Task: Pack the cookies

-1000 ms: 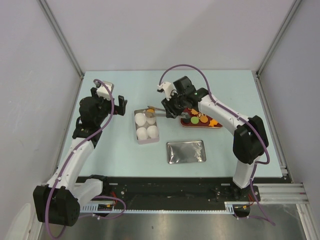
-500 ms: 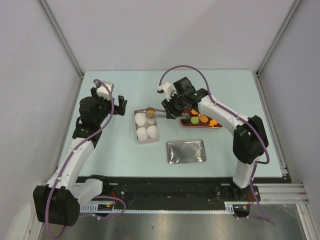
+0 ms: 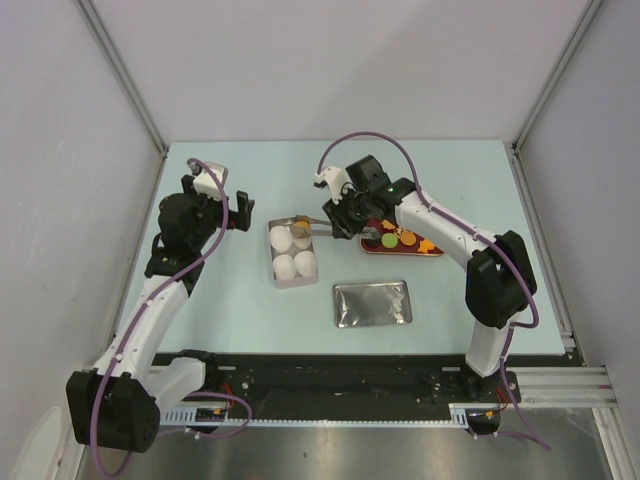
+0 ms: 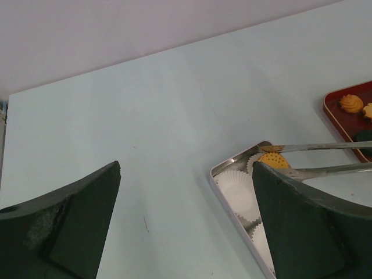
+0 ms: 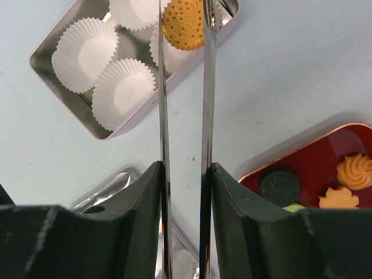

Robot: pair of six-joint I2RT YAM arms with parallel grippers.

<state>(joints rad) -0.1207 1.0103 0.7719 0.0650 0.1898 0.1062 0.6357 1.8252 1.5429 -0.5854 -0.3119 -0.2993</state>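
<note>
Nearest the arm bases, a silver lid (image 3: 372,303) is laid flat, apart from its tin (image 3: 293,286). The tin is lined with white paper cups (image 5: 84,52), and those seen clearly are unfilled.

The right gripper (image 5: 183,186) is clamped part-way closed on metal tongs (image 5: 162,116). A dotted cookie (image 5: 183,24) is pinched between the tong tips at the tin's far right corner, over a cup. Whether it is touching the paper cannot be told.

The other cookies (image 5: 280,187) are seen on the red tray (image 3: 432,249), near the tin on its right. The left gripper (image 4: 186,221) is held fully spread, with nothing in it, over bare table (image 4: 145,116).

Progress as judged: the first cookie is being placed and none is yet released. The tray's cookies and the lid are left to be dealt with.
</note>
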